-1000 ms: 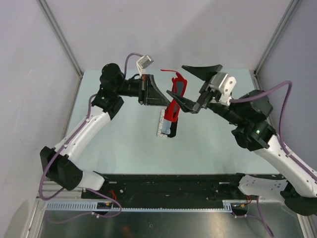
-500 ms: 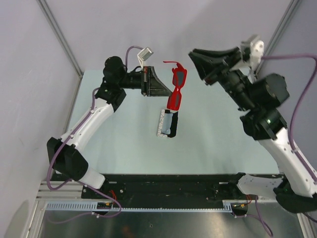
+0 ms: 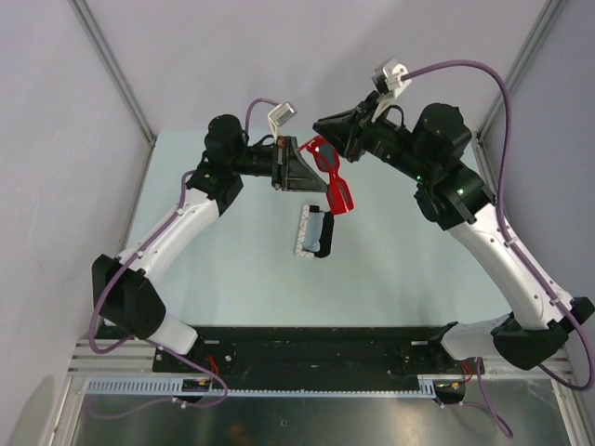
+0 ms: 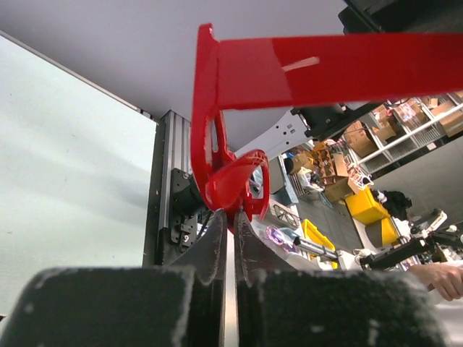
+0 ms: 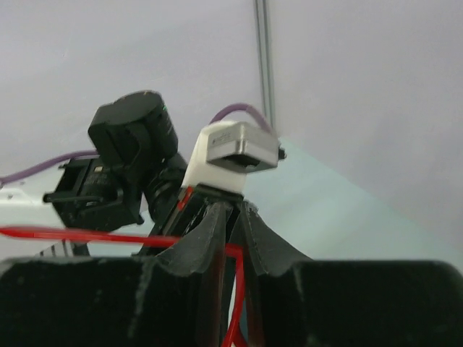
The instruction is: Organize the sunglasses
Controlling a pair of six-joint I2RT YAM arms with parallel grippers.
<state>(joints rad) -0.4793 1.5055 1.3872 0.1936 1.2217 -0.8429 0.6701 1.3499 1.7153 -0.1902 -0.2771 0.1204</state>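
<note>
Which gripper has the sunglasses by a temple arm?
The right gripper; it pinches a temple arm, the left gripper clamps the sunglasses at the lens frame.

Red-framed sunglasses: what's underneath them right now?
Pale green table shows around the thin red plastic sunglasses; the white patterned oblong case lies just nearer the arm bases. The patch directly beneath the frame is covered from the top view.

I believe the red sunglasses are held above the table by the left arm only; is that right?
Not only the left: the right wrist view shows the right gripper, jaws shut on a temple of the sunglasses, which both arms hold above the table.
</note>
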